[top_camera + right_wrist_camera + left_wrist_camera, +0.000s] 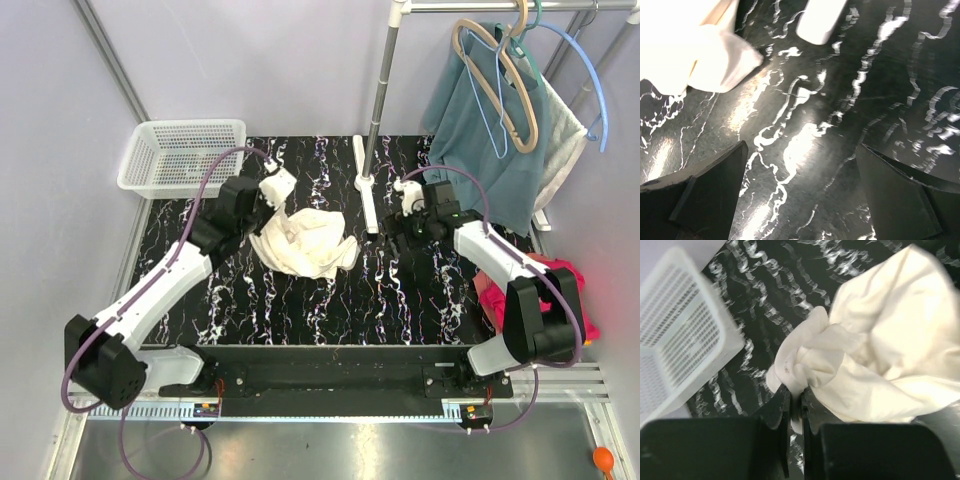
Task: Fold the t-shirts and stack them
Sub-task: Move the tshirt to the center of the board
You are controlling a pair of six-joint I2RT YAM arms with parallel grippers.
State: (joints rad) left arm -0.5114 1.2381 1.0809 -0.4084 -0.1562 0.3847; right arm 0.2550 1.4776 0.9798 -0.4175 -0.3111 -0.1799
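A crumpled cream t-shirt [305, 245] lies heaped on the black marbled table [330, 300], left of centre. My left gripper [270, 192] is at its back-left edge, shut on a bunched fold of the cloth. In the left wrist view the fold sits pinched between the nearly closed jaws of my left gripper [796, 392], and the rest of the cream t-shirt [890, 340] spreads to the right. My right gripper [398, 222] hovers open over bare table near the rack's base, nothing between its fingers [715, 195]. A magenta-pink t-shirt [575, 295] lies at the table's right edge, partly behind the right arm.
A white mesh basket [180, 155] stands at the back left, close to the left gripper, and also shows as the basket [675, 340] in the left wrist view. A clothes rack's pole [378, 110] and white foot [820, 20] stand at back centre. A teal garment on hangers [490, 140] hangs at back right.
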